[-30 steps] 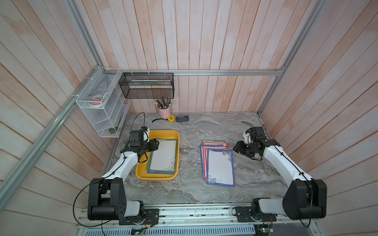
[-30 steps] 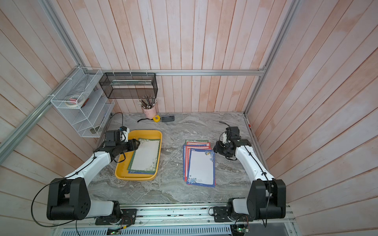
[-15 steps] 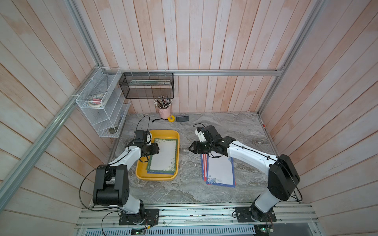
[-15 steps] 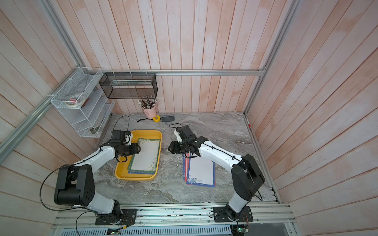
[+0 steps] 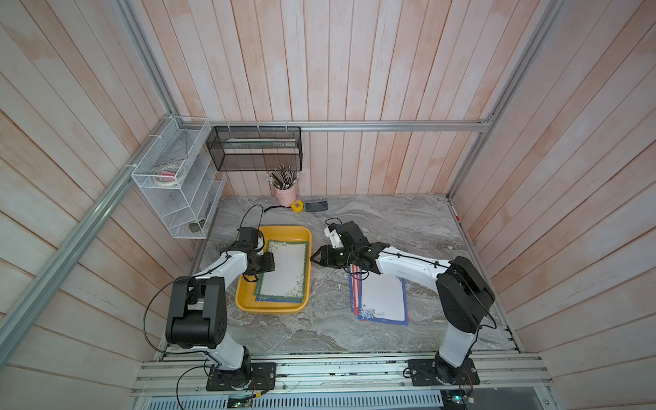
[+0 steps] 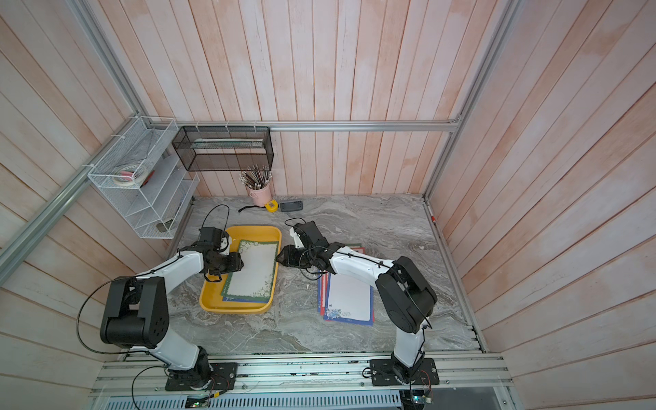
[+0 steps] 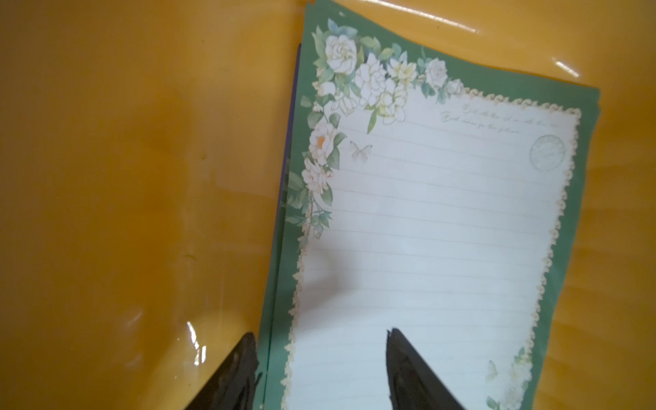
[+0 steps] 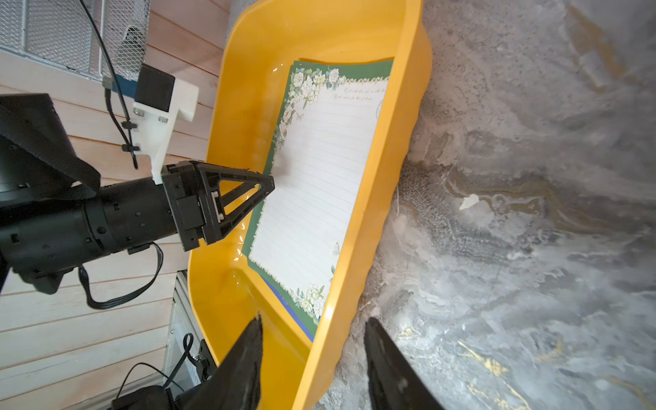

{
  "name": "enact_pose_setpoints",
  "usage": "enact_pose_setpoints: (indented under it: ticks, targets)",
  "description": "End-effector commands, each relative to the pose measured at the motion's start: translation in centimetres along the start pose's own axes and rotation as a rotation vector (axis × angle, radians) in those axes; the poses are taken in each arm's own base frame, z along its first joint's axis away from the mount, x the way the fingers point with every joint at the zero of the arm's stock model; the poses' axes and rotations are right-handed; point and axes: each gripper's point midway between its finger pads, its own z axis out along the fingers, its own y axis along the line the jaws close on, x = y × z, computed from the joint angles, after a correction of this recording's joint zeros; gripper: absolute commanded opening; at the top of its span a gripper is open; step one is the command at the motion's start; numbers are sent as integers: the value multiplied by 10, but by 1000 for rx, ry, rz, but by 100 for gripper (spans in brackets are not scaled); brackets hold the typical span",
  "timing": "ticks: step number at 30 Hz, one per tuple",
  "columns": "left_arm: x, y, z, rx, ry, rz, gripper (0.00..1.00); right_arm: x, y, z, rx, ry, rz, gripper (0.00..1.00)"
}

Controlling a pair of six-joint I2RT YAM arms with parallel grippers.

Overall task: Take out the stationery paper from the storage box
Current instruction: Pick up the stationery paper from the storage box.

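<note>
The left gripper (image 7: 319,337) stood with jaws apart inside the storage box (image 5: 273,309), one finger on the yellow floor and the other over the green-bordered stationery paper (image 7: 426,213) lying in it. The right gripper (image 8: 314,319), jaws likewise apart and empty, straddled the box's nearest wall. A pile of sheets (image 5: 382,298) lay on the marble table (image 5: 390,220), apart from the box

Pink cup (image 5: 286,194) of pencils (image 5: 283,177) at back wall, on marble worktop (image 5: 390,220). Just beside cup: yellow tape measure (image 5: 296,206), then dark flat device (image 5: 316,205). Black mesh basket (image 5: 255,153) hung above cup. White wire rack (image 5: 177,188) farther along, holding tape roll (image 5: 167,174).
</note>
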Motion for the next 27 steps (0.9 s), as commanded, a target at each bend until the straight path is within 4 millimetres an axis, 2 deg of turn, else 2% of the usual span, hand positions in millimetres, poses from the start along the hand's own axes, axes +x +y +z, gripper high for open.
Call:
enact_pose_setpoints:
  ticks: [1,16,27]
  targets:
    - [-3,1,1,-14,10,14,60,-5,15,4,-50,-3,0,48]
    - [2,-5,8,24,49,7,59,-4,15,5,-52,4,1,47]
    - [-3,-19,2,96,25,6,55,4,-5,29,-25,54,39,45]
